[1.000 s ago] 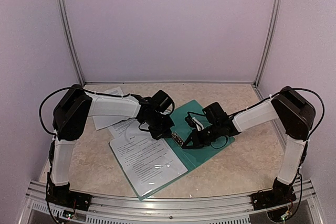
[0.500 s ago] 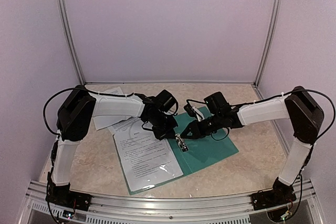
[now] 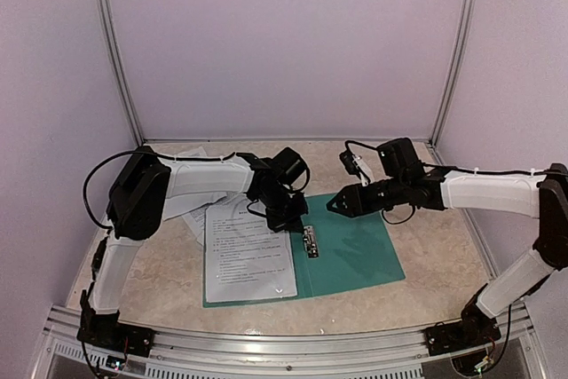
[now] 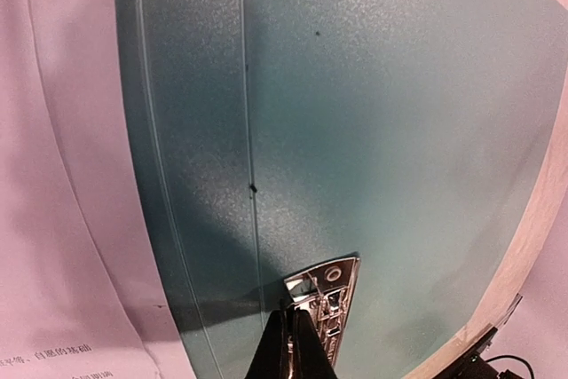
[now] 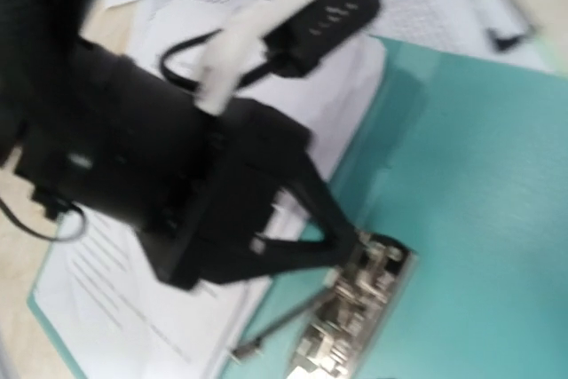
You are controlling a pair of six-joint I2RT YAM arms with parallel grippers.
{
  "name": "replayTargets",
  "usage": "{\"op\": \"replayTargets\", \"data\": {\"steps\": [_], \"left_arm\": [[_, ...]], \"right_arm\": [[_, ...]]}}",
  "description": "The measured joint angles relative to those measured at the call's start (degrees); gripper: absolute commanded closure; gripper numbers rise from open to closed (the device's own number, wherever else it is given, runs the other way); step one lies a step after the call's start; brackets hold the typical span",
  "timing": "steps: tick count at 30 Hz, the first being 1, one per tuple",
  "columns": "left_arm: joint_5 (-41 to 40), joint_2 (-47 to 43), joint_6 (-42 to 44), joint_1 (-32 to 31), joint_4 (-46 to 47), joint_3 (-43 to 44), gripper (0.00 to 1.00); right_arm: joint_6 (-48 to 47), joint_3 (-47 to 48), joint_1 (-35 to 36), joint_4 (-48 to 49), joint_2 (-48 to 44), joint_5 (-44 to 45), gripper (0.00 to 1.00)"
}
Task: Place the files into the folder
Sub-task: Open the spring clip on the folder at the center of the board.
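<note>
- The table (image 3: 435, 222) carries everything. At its middle the folder (image 3: 355, 255) lies open and flat, its spine running from 12 to 6 o'clock and its right panel bare teal.
- Of the files, one printed sheet (image 3: 247, 259) lies on the folder's left panel. The other files (image 3: 188, 159) sit on the table at 10 o'clock from the folder, partly under the left arm (we cannot count them).
- We judge the step in hand to be turning the folder straight by its clip. The task is part done, since sheets remain outside the folder. The next move calls for lifting the clip's lever without dragging the sheet, then fetching the loose sheets.
- The right gripper (image 3: 339, 205) hovers over the right panel's 12 o'clock edge, at 2 o'clock from the clip. It holds nothing that we can make out, and we cannot tell how far its jaws are parted (its wrist view is blurred).
- The left gripper (image 4: 293, 348) is fully closed on a thin part of the clip, with its tips against the clip's 12 o'clock end.
- The metal clip (image 3: 310, 241) lies along the spine, just beside the sheet's right edge.
</note>
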Motion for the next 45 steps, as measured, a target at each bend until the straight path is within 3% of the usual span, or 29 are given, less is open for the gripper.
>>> {"op": "replayTargets", "data": {"steps": [7, 13, 20, 24, 32, 37, 45], "left_arm": [[1.77, 4.2, 7.5, -0.57, -2.43, 9.22, 0.89], [4.68, 5.77, 10.32, -1.66, -2.91, 11.21, 0.8], [5.18, 4.83, 13.75, -1.62, -2.01, 8.11, 0.43], [3.15, -0.17, 15.87, -1.33, -0.96, 2.47, 0.32], [3.56, -7.56, 17.84, 0.96, 3.63, 0.66, 0.26], [3.61, -10.51, 17.27, 2.95, 5.73, -2.69, 0.21], [2.1, -20.0, 15.04, 8.94, 5.92, -14.86, 0.09]], "right_arm": [[-1.73, -6.58, -2.99, -1.09, -4.61, 2.67, 0.56], [-3.65, -7.85, -3.72, -2.8, -8.39, 3.98, 0.56], [-6.51, -8.96, -3.82, -2.71, -9.7, 3.28, 0.47], [-8.52, -10.88, -3.82, -2.4, -10.49, 2.21, 0.41], [-12.52, -11.1, -1.75, -1.22, -9.46, 1.79, 0.37], [-16.63, -5.62, 3.98, -1.84, -2.16, 5.05, 0.27], [-25.05, 5.33, 12.22, -3.96, 9.73, 11.21, 0.25]]}}
